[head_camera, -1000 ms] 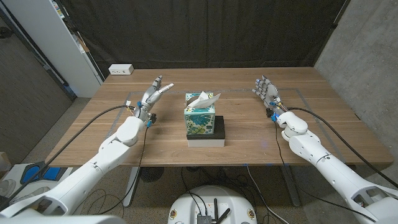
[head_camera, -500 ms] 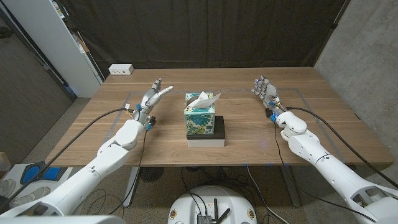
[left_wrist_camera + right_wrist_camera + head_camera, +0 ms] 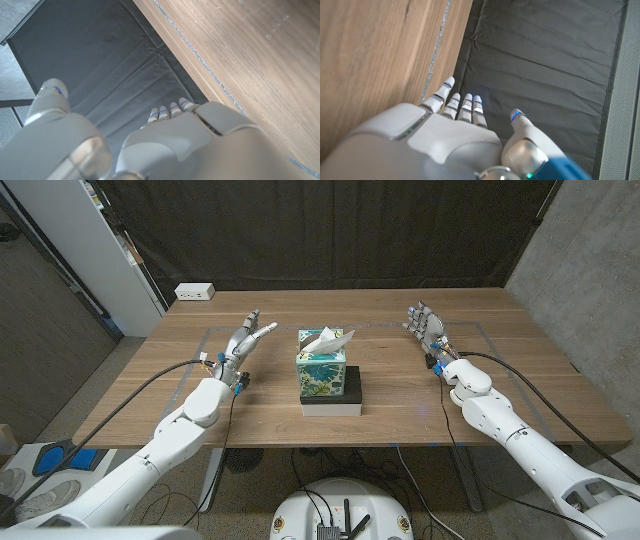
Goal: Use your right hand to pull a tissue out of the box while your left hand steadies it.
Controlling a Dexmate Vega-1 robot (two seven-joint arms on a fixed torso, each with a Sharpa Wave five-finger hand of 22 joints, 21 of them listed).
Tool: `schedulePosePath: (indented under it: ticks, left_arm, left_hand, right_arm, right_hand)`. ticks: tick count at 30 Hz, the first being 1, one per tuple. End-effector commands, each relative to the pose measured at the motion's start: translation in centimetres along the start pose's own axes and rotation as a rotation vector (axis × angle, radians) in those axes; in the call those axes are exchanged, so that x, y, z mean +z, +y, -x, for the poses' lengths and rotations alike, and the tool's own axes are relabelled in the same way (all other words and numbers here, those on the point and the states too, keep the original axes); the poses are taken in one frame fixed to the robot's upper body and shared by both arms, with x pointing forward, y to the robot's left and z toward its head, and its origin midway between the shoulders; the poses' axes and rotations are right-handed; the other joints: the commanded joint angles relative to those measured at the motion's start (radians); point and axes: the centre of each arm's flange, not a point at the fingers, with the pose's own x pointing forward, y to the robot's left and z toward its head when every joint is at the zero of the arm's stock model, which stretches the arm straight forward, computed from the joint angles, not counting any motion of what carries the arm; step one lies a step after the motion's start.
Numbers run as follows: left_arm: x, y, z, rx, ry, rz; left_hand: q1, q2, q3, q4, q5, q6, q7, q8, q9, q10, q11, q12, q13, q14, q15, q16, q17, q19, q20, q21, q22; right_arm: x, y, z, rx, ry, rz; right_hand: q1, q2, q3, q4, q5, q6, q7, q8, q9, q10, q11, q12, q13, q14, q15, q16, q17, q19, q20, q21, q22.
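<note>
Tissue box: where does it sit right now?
In the head view the tissue box stands mid-table on a black-and-white base, between the left hand and the right hand, untouched by either.

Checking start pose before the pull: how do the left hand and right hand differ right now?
The left hand is near the tissue box, fingers pointing past it toward the table's far edge; the right hand is well off to the box's other side, fingers pointing toward the table's far edge. The right hand's fingers look more spread than the left hand's, which lie side by side. Both hold nothing and neither touches the box or the tissue.
</note>
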Motion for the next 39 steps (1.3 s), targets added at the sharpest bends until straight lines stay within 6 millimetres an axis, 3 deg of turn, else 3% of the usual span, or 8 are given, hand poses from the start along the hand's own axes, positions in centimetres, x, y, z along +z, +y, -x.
schedulePosePath:
  ticks: [1, 39]
  left_arm:
    - [0.1, -0.3, 1.2, -0.003, -0.005, 0.009]
    - [1.2, -1.5, 5.6, -0.018, -0.003, 0.008]
  left_hand:
    - [0.01, 0.0, -0.006, 0.0, 0.006, -0.448, -0.005, 0.007, 0.003, -0.344, -0.006, 0.007, 0.005, -0.292, -0.002, 0.006, 0.003, -0.029, -0.032, 0.01, 0.002]
    - [0.019, 0.006, -0.023, 0.004, 0.018, -0.448, -0.003, 0.008, 0.002, -0.345, -0.005, 0.007, 0.005, -0.294, 0.0, 0.006, 0.002, -0.034, -0.027, 0.009, 0.002]
  right_arm:
    - [-0.3, 0.2, 0.0, -0.006, 0.005, -0.011]
    - [-0.6, 0.8, -0.4, 0.013, 0.003, -0.015]
  right_hand:
    - [0.001, 0.012, 0.001, -0.006, 0.007, 0.005, 0.005, 0.006, 0.003, 0.003, 0.005, 0.006, 0.006, 0.006, -0.026, 0.004, 0.001, 0.01, 0.0, -0.005, 0.005]
    - [-0.004, 0.013, 0.003, -0.009, 0.006, 0.005, 0.007, 0.006, 0.002, 0.004, 0.007, 0.006, 0.006, 0.008, -0.022, 0.005, 0.001, 0.015, 0.0, -0.018, 0.006]
